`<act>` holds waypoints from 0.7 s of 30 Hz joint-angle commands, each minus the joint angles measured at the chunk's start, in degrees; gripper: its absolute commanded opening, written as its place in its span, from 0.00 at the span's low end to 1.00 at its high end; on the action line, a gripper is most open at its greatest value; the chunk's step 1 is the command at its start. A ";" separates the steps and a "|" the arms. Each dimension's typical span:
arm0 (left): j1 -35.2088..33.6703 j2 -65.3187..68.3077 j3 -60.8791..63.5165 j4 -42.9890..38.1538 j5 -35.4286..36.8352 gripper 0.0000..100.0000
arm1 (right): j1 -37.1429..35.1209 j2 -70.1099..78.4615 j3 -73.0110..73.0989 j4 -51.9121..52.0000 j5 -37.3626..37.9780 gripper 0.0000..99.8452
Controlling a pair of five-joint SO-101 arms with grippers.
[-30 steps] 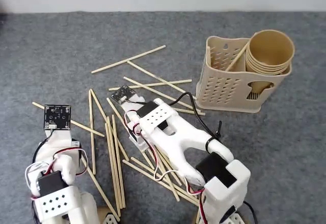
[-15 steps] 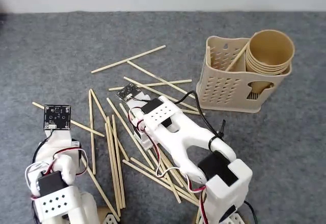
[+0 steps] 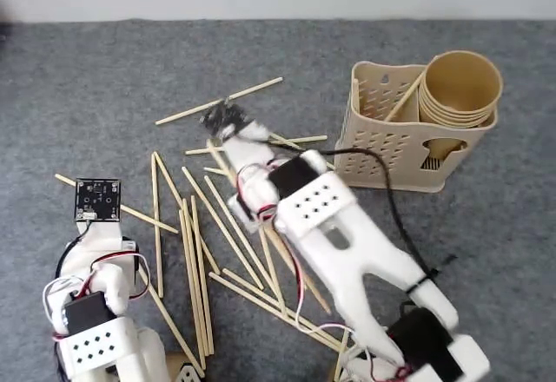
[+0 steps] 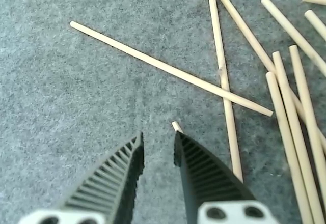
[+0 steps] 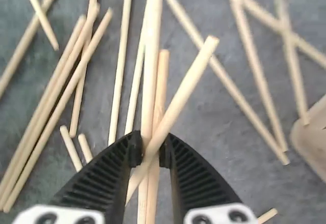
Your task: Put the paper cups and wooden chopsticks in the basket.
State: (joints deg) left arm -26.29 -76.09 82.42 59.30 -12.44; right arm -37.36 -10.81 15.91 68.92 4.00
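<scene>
Wooden chopsticks point(image 3: 195, 260) lie scattered over the grey carpet. The beige basket point(image 3: 382, 143) at the right holds a stack of paper cups point(image 3: 460, 87) and two chopsticks point(image 3: 405, 95). My right arm point(image 3: 313, 208) stretches over the pile. Its gripper point(image 5: 149, 150) is shut on chopsticks point(image 5: 178, 99) that stick out ahead of the jaws, above the loose ones. A corner of the basket point(image 5: 311, 132) shows nearby. My left gripper point(image 4: 158, 142) hangs low over the carpet at the near left, its jaws slightly open with nothing between them. A single chopstick point(image 4: 168, 68) lies just ahead of it.
The left arm point(image 3: 97, 252) stands at the near left beside a bundle of chopsticks. Bare carpet point(image 3: 104, 78) stretches across the far left, and more bare carpet point(image 3: 495, 243) lies to the right of the basket. A pale wall runs along the far edge.
My right arm has lifted almost straight up, with the chopsticks in its gripper. The left arm has kept still.
</scene>
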 commanded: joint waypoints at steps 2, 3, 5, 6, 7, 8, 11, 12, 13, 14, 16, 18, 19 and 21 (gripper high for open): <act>-0.26 -0.62 -0.48 -1.14 0.35 0.09 | 2.95 -5.49 -9.58 0.48 0.62 0.01; -0.26 -0.62 -0.48 -1.14 0.35 0.09 | 3.38 -5.67 -11.34 0.48 0.62 0.01; -0.26 -0.62 -0.48 -1.14 0.35 0.09 | 4.18 -5.85 -15.12 0.48 0.62 0.01; -0.26 -0.62 -0.48 -1.14 0.35 0.09 | 4.70 -5.85 -16.97 0.31 0.62 0.01; -0.26 -0.62 -0.48 -1.14 0.35 0.09 | 5.23 -5.85 -18.81 0.13 0.62 0.01; -0.26 -0.62 -0.48 -1.14 0.35 0.09 | 5.85 -5.67 -20.66 -0.04 0.62 0.01; -0.26 -0.62 -0.48 -1.14 0.35 0.09 | 7.25 -5.49 -25.49 -0.04 0.62 0.01; -0.26 -0.62 -0.48 -1.14 0.35 0.09 | 7.78 -5.49 -26.64 -0.04 0.62 0.01; -0.26 -0.62 -0.48 -1.14 0.35 0.09 | 8.22 -5.49 -27.78 -0.04 0.62 0.01; -0.26 -0.62 -0.48 -1.14 0.35 0.09 | 8.84 -5.58 -28.92 -0.04 0.62 0.01; -0.26 -0.62 -0.48 -1.14 0.35 0.09 | 10.15 -5.49 -31.47 -0.04 0.62 0.01; -0.26 -0.62 -0.48 -1.14 0.35 0.09 | 11.56 -5.49 -34.11 -0.22 0.62 0.01; -0.26 -0.62 -0.48 -1.14 0.35 0.09 | 12.26 -5.49 -35.08 -1.01 0.62 0.01; -0.26 -0.62 -0.48 -1.14 0.35 0.09 | 14.11 -5.49 -36.84 -3.30 0.62 0.01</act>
State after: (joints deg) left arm -26.29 -76.09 82.42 59.30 -12.44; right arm -25.85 -13.36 -15.82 68.48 4.00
